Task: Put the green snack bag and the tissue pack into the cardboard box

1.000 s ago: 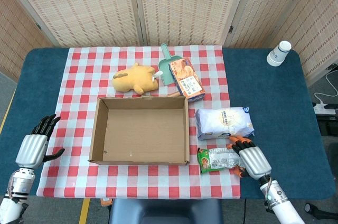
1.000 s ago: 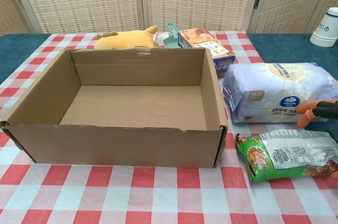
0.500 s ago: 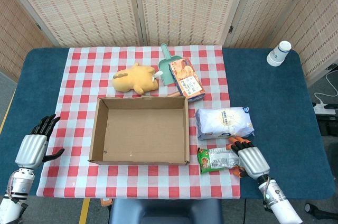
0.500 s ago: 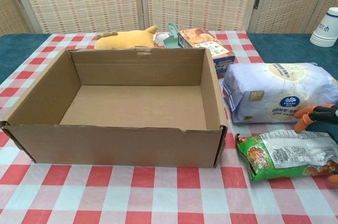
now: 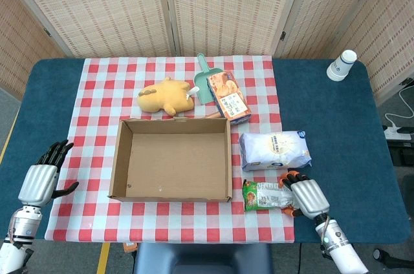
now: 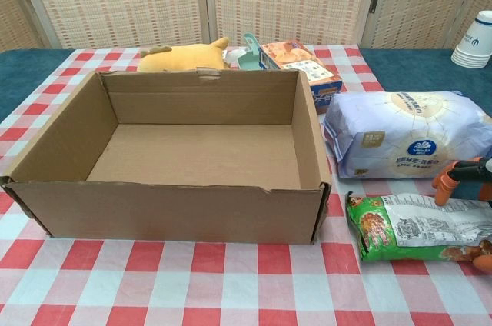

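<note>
From the head view, nothing is packed yet: the cardboard box (image 5: 171, 159) lies empty, while the green snack bag (image 5: 264, 196) and the tissue pack (image 5: 275, 150) lie on the surface just right of it, the bag nearer the front edge. The right hand (image 5: 303, 195) sits at the bag's right end with fingers curled around it, apparently gripping, though the bag is not lifted. The left hand (image 5: 42, 178) rests well apart at the far left, fingers apart, holding nothing. From the chest view, the box's right wall (image 6: 307, 141) stands between bag (image 6: 415, 227) and interior, so the load must rise over it; the fingertips (image 6: 447, 181) nearly touch the tissue pack (image 6: 403, 133), leaving little side room.
</note>
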{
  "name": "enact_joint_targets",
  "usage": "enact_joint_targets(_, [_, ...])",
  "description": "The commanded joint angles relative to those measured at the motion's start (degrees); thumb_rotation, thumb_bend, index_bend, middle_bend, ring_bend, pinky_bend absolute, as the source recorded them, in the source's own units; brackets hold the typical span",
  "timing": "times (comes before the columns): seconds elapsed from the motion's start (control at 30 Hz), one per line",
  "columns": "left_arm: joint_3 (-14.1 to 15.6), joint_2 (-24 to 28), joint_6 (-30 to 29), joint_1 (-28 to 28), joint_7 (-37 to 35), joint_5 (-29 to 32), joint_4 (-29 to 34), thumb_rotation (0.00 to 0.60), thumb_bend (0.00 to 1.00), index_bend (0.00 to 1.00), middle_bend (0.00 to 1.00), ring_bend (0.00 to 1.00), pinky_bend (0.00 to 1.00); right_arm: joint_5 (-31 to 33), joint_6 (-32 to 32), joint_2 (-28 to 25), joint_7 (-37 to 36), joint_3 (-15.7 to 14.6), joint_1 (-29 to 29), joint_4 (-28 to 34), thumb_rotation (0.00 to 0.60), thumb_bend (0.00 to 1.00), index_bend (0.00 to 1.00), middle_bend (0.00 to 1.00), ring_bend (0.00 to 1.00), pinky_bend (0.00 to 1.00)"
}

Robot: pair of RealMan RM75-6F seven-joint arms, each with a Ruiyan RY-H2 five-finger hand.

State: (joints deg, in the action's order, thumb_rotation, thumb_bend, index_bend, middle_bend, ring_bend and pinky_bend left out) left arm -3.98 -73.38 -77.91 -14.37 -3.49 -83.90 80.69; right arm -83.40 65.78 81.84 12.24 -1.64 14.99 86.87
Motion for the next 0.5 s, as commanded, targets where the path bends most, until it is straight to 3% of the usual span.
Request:
enact_joint_targets(0.03, [-0.03, 0.03, 0.00, 0.01, -0.06, 0.04, 0.01, 0.600, 0.19, 0.08, 0.01, 0.00, 0.21, 0.02, 0.06, 0.17, -0.01, 0.01, 0.04, -0.11, 0.600, 0.06, 0.43, 0.26, 0.20, 0.38])
enact_joint_targets(0.5, [0.03, 0.02, 0.13, -0.04, -0.12, -0.02, 0.04, 0.600, 0.19, 0.08, 0.01, 0.00, 0.21, 0.31, 1.81, 0.64, 1.05, 0.45, -0.33, -0.35, 0.600, 0.29, 0.63, 0.40, 0.37, 0.56])
